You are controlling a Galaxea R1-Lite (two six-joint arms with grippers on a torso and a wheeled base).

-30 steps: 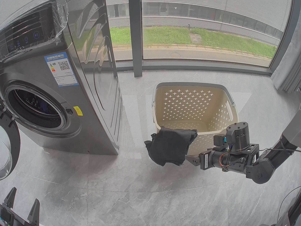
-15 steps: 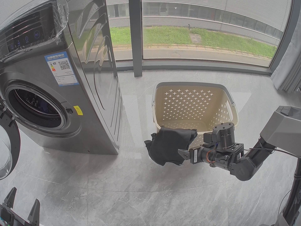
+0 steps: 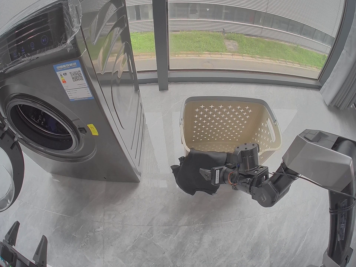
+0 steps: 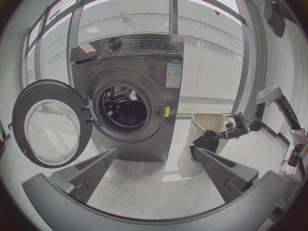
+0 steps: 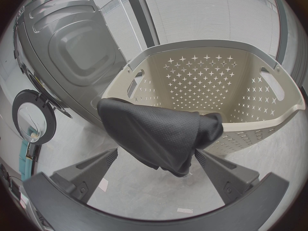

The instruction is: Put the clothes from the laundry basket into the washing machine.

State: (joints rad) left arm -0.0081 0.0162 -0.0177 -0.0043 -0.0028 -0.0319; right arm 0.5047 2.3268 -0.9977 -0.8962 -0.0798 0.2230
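Observation:
A dark grey garment [image 3: 193, 169] hangs over the near left corner of the cream laundry basket [image 3: 230, 104], draped down its outside. My right gripper [image 3: 205, 175] is level with the cloth on its near side. In the right wrist view the gripper [image 5: 154, 153] is open, with the garment's [image 5: 154, 129] lower folds between its fingers. The washing machine [image 3: 66, 93] stands to the left, its drum [image 4: 123, 109] holding dark clothes. My left gripper [image 3: 26, 241] is open and low, facing the machine from the front.
The machine's round door [image 4: 48, 125] is swung wide open to its left. A window wall [image 3: 241, 30] runs behind the basket and a curtain [image 3: 341, 82] hangs at the far right. Grey tiled floor [image 3: 148, 219] lies between machine, basket and me.
My right arm has swung left, bringing its open gripper from beside the basket's near wall up to the hanging garment. The garment, basket and left gripper have stayed put.

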